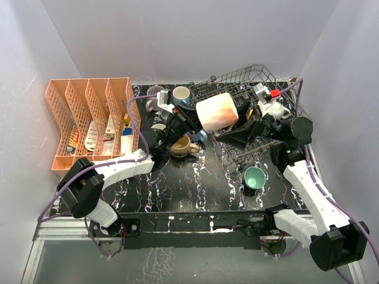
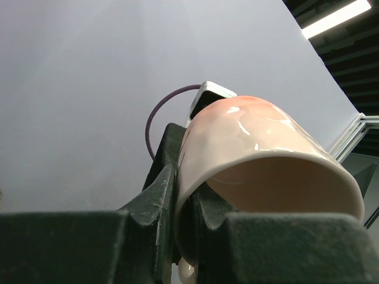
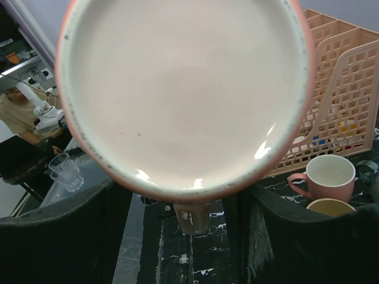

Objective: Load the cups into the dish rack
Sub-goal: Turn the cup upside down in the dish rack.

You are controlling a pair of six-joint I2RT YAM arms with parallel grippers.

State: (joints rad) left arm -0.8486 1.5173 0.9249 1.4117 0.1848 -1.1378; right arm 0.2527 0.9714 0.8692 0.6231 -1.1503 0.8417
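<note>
We see the left gripper (image 2: 182, 177) clamped tight on a pink cup (image 1: 217, 112). One finger is inside the cup's mouth and the other is outside, so the cup's wall is pinched between them. The cup is up in the air, tipped on its side. Its open mouth faces the left arm and its flat bottom faces the right arm. From above, it hangs over the left part of the dish rack (image 1: 249, 80).

The right gripper (image 1: 235, 127) is right at the bottom of the pink cup. In the right wrist view the round bottom fills almost everything, and one dark finger shows on each side of it. The fingers stand apart around the cup. We cannot tell if they touch it or squeeze it.

Other cups sit on the table. A green cup (image 1: 254, 176) stands near the front of the rack, close to the right arm. A tan cup (image 1: 183, 147) sits under the left arm. A white and blue cup (image 1: 181, 93) and a purple cup (image 1: 155, 94) are by the back wall. An orange box (image 1: 89, 118) with slots stands at the left side of the table.
</note>
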